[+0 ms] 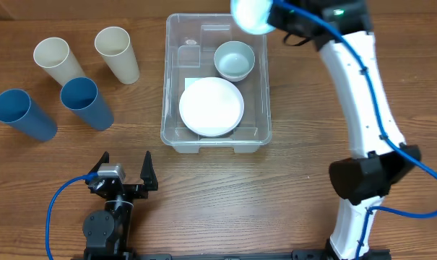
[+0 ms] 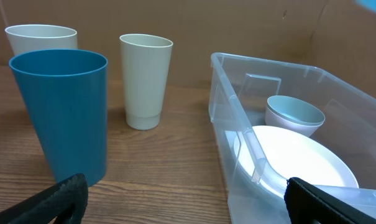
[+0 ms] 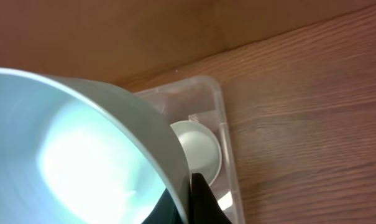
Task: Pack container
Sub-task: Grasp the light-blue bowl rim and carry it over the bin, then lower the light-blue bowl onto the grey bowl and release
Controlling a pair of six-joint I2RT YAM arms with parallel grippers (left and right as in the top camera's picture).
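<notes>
The clear container (image 1: 261,72) sits mid-table and holds a white plate (image 1: 211,106) and a pale bowl (image 1: 234,59); it also shows in the left wrist view (image 2: 234,118) and the right wrist view (image 3: 224,134). My right gripper (image 1: 272,14) is shut on the rim of a second pale bowl (image 1: 253,14), held high over the container's far right corner. That bowl fills the lower left of the right wrist view (image 3: 76,149), with the fingers (image 3: 191,199) pinching its rim. My left gripper (image 1: 124,173) is open and empty near the front edge, left of the container.
Two cream cups (image 1: 58,59) (image 1: 117,52) and two blue cups (image 1: 87,102) (image 1: 23,114) stand at the left. A blue cup (image 2: 63,115) and a cream cup (image 2: 144,81) stand close ahead of the left gripper.
</notes>
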